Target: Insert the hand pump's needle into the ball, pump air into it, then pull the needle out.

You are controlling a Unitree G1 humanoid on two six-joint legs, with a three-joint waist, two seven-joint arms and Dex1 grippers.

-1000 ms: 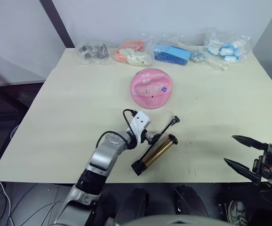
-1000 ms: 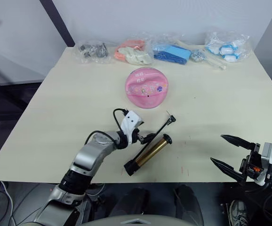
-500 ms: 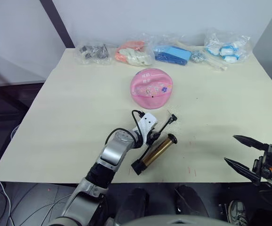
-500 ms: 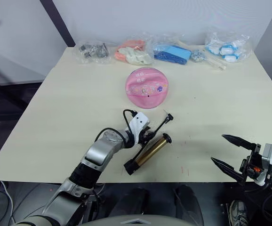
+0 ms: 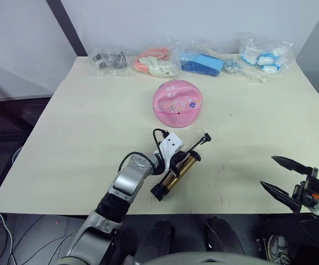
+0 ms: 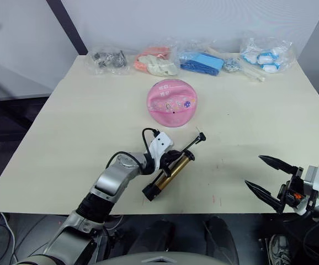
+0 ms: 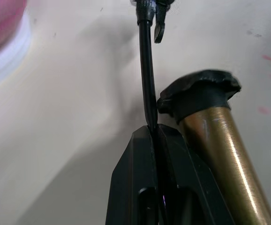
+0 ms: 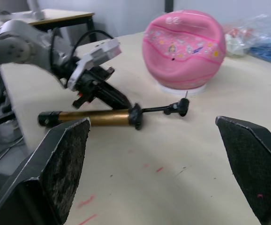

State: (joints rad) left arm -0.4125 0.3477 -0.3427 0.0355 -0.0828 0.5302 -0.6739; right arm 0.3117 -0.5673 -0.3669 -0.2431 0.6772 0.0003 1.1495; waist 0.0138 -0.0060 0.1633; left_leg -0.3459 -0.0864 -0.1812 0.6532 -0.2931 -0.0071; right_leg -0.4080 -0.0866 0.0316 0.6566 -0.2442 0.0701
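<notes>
The pink ball [image 5: 177, 103] sits on a white ring [image 8: 182, 88] at mid-table. Nearer the front edge lies the hand pump [image 5: 176, 175], a gold barrel with black caps, angled toward the ball. Its thin black hose [image 7: 147, 79] runs out to a black fitting, where the needle [image 5: 202, 132] points up, a short way from the ball. My left gripper [image 5: 177, 160] is shut on the hose just beside the barrel's top cap [image 7: 199, 93]. My right gripper [image 5: 267, 170] hangs open over the table's front right part, with nothing between its fingers [image 8: 65, 154].
Several clear plastic bags line the far edge: dark parts [image 5: 111, 59], orange and white items [image 5: 158, 62], blue items [image 5: 203, 62], blue-white items [image 5: 264, 55]. Bare tabletop [image 5: 248, 132] lies between the pump and my right gripper.
My left gripper went from open beside the pump to shut on its hose. The pump has shifted slightly left and away. The right gripper has stayed open and nearly still.
</notes>
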